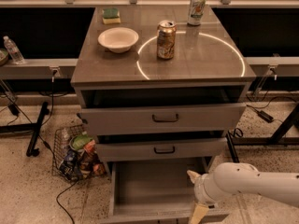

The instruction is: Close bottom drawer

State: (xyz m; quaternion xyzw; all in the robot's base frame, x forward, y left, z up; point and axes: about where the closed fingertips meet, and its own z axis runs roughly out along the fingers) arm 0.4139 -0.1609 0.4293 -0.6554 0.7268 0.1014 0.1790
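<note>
Bottom drawer (154, 185) is pulled well out — lowest of the three, grey box interior exposed, front running along the bottom edge of frame, handle not visible. Tool (195, 196) sits at the drawer's right-front corner, with the arm coming in from the right. Its two tan fingers (199, 213) look spread, one pointing up toward the middle drawer (161, 149), one down over the front lip, nothing between them.

Risks as I see them:
1. Tool looks partly inside the box rather than in front of it. A push from there lands on the side wall or floor, not the front — drawer may rack or not move.
2. If the drawer goes in with a finger over the lip, that finger could get pinched between the bottom front and the underside of the middle drawer, which is slightly out.
3. Contact point is far off-centre, on the right. Off-centre force on a long extension tends to skew the slides and bind.
4. Upper finger is near the middle drawer's front, so a sloppy sweep could shut that one instead. Top drawer (163, 118) is ajar too.
5. A hard shove shakes the cabinet, and the upright can (166, 39) and bowl (118, 38) on the counter (201, 55) could tip or slide.
6. Wire basket (77, 153) of junk stands on the floor just left of the drawer. Can't tell if it touches.
</note>
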